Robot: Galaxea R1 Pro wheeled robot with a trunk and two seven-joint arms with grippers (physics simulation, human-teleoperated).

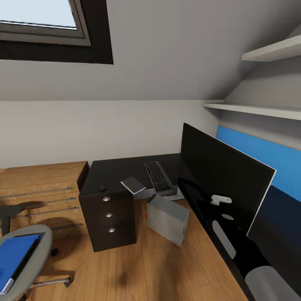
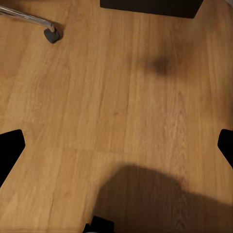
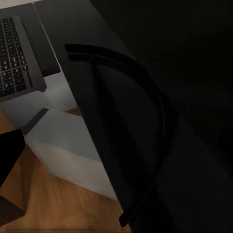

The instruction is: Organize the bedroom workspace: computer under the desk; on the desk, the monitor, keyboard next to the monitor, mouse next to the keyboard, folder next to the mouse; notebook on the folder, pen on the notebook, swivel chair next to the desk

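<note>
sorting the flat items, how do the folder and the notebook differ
The folder is bright blue and lies on the swivel chair seat; the notebook is grey and sits at the desk edge. The folder looks larger, though it is nearer the camera. Both lie flat, with a pale edge.

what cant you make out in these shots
- Pen: nowhere to be made out, perhaps too small.
- Swivel chair: head view, cut by the frame edge; backrest and most of the base missing.
- Blue folder: head view, partly cropped.
- Mouse: tiny dark blob, no detail.
- Pincers' state: wrist views show finger edges alone.
</note>
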